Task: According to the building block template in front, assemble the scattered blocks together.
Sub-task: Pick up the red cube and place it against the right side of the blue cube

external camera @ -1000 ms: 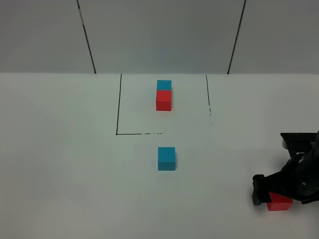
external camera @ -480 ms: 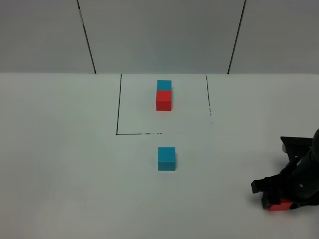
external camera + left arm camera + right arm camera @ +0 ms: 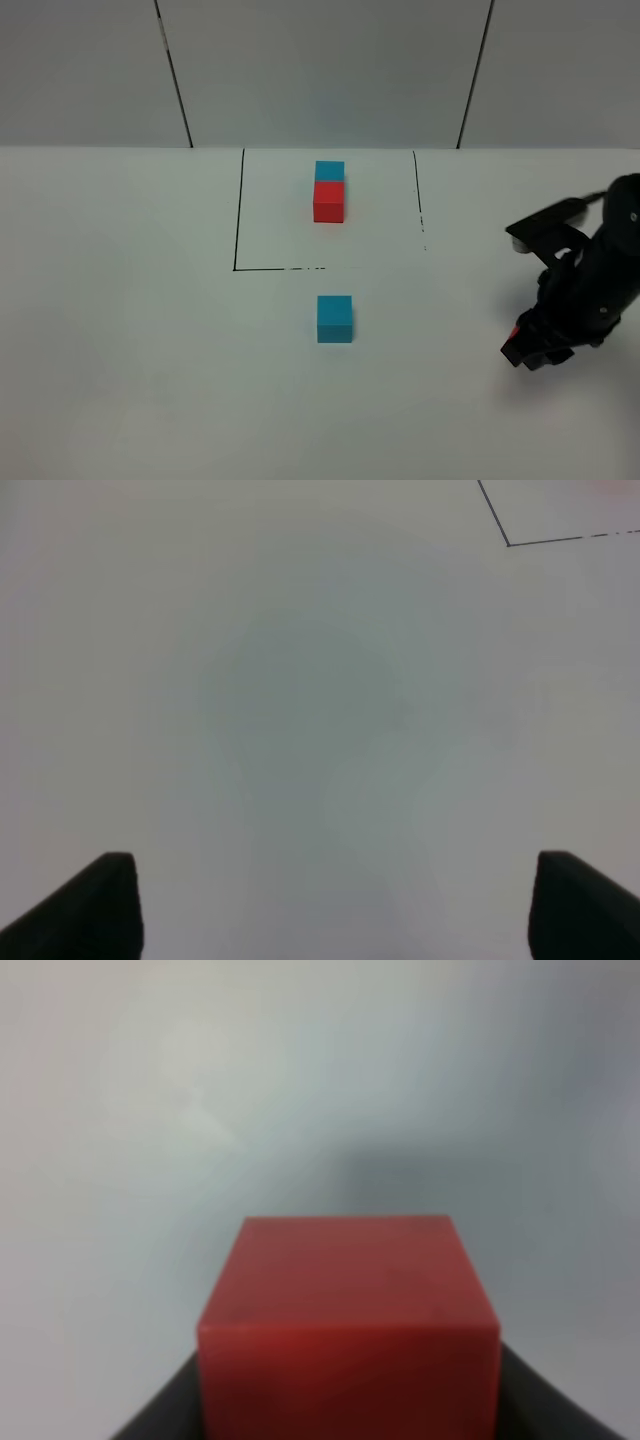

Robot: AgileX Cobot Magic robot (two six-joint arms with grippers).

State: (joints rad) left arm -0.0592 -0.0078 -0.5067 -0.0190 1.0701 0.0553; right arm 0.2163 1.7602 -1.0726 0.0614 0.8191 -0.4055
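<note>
The left gripper (image 3: 330,910) hangs wide open and empty over the white table (image 3: 130,350), while the right gripper (image 3: 528,345), at the near right, is clamped on the loose red cube (image 3: 347,1320). The loose blue cube (image 3: 335,318) sits alone mid-table, near the black outline's (image 3: 237,215) front edge. Inside that outline, farther back, the template red cube (image 3: 328,201) touches the template blue cube (image 3: 329,170) behind it.

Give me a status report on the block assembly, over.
Right gripper shut on red cube. Left gripper open, empty. Blue cube loose, outside the template outline. Nothing between cubes.
</note>
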